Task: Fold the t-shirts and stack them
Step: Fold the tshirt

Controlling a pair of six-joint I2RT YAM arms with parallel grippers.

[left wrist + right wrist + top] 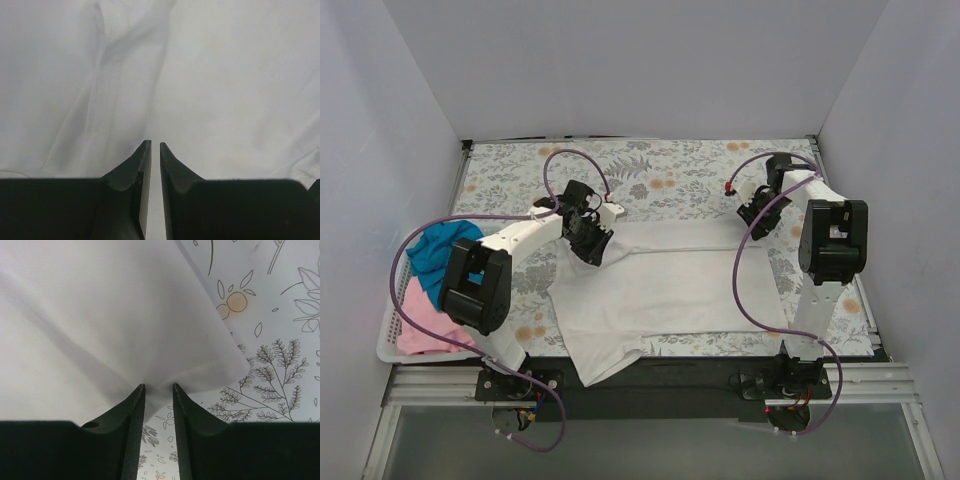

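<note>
A white t-shirt (pixel 660 290) lies spread on the middle of the table, its near left part hanging over the front edge. My left gripper (pixel 592 252) is at its far left corner. In the left wrist view the gripper (pixel 153 145) has its jaws almost together, and white cloth (pixel 200 75) fills the view. My right gripper (pixel 752 222) is at the far right corner. In the right wrist view the gripper (pixel 158 386) has the shirt's hemmed edge (pixel 125 315) lying between its open tips. A teal-blue shirt (pixel 440 250) and a pink shirt (pixel 420 320) lie in the basket.
The white slotted basket (pixel 390 348) stands at the table's left edge. The floral table cover (pixel 680 170) shows bare behind the shirt and in the right wrist view (pixel 280 315). White walls enclose the table on three sides.
</note>
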